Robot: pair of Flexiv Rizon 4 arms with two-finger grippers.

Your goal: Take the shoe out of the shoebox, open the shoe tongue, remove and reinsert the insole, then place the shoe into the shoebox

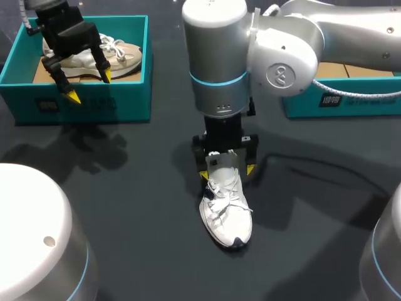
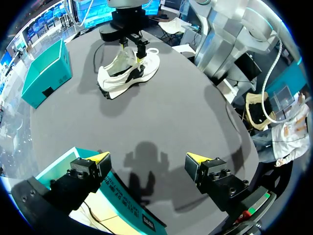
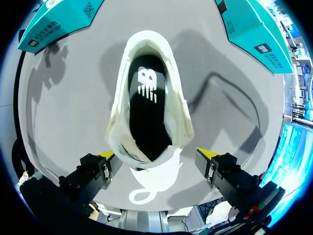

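A white laced shoe (image 1: 227,210) stands upright on the dark table, toe toward the front edge. My right gripper (image 1: 227,172) hangs over its tongue, open, one yellow tip on each side and neither touching. In the right wrist view the shoe (image 3: 178,117) gapes wide, with the black insole (image 3: 146,112) lying inside and the tongue under the gripper (image 3: 155,155). My left gripper (image 1: 89,86) is open and empty above the front wall of the teal shoebox (image 1: 88,103) at the back left. The left wrist view shows that gripper (image 2: 148,159) and the shoe (image 2: 127,73) far ahead of it.
A beige shoe (image 1: 94,56) lies inside the left shoebox. A second teal box (image 1: 351,103) stands at the back right, partly under my right arm. A cable's shadow (image 1: 326,172) runs across the table right of the white shoe.
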